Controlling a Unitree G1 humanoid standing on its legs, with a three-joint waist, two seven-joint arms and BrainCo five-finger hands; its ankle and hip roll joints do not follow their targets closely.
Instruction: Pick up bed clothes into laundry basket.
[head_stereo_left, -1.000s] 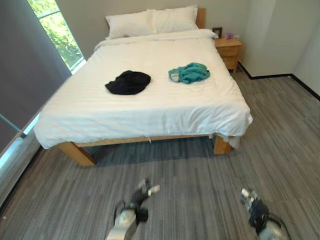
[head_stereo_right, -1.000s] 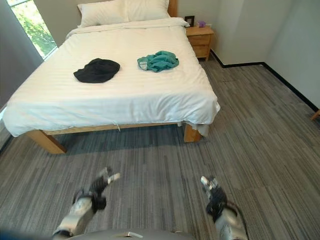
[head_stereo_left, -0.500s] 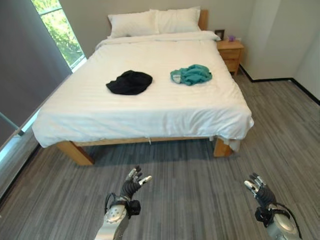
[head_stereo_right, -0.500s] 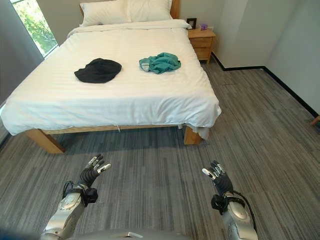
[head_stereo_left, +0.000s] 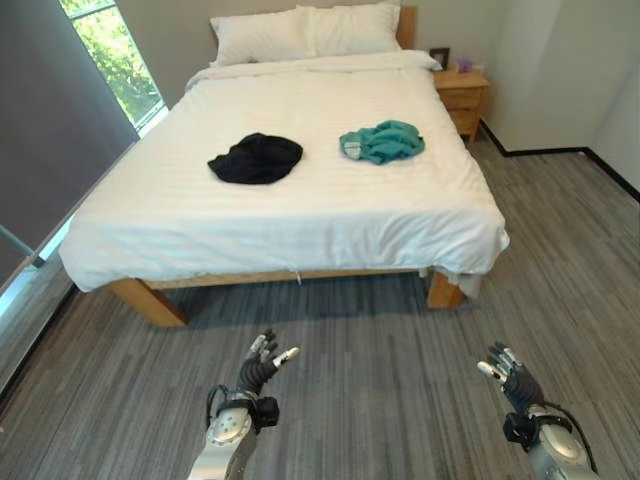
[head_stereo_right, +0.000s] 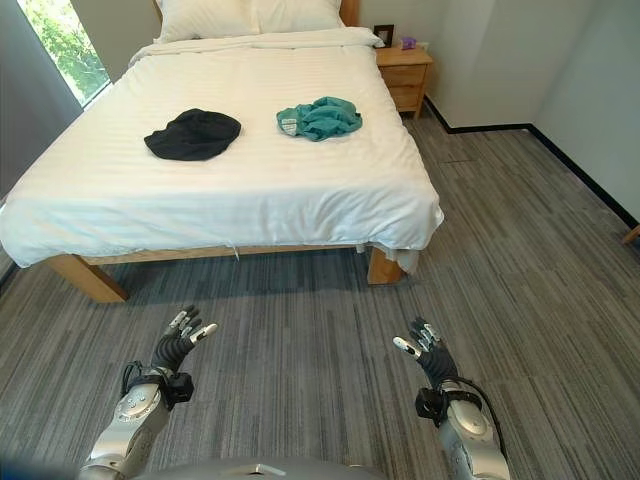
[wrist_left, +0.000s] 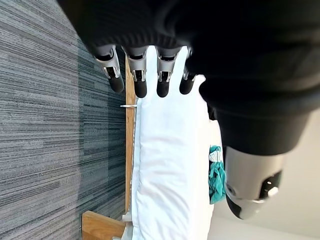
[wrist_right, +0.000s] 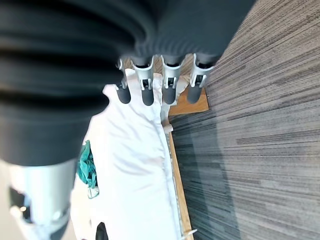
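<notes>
At the left of the scene, the left hand (head_stereo_left: 262, 368) is seen raised over the grey floor (head_stereo_left: 380, 350) short of the bed's foot, its fingers straight and spread, nothing held. A second ago both hands hung lower with the fingers already spread; since then they have been lifted a little. From this it is judged that the arms are being readied for a reach, though no garment has been touched and the bed is still well out of reach, so the task is at its very start.

On the bed (head_stereo_left: 300, 215), toward its left side and about midway along its length, a black garment (head_stereo_left: 256, 159) lies crumpled. Further right, near the right edge and slightly closer to the headboard, a teal garment (head_stereo_left: 380, 142) lies bunched, well apart from the black one. Two pillows (head_stereo_left: 310, 30) rest at the head edge. A wooden nightstand (head_stereo_left: 462, 95) stands beside the bed's right head corner, with a small frame and a purple object on top.

At the right, the right hand (head_stereo_left: 505, 367) is held up over the floor likewise, fingers straight and relaxed, empty.

A pale tag is seen on the teal garment, but nothing on it can be read. No laundry basket can be placed from these views.
</notes>
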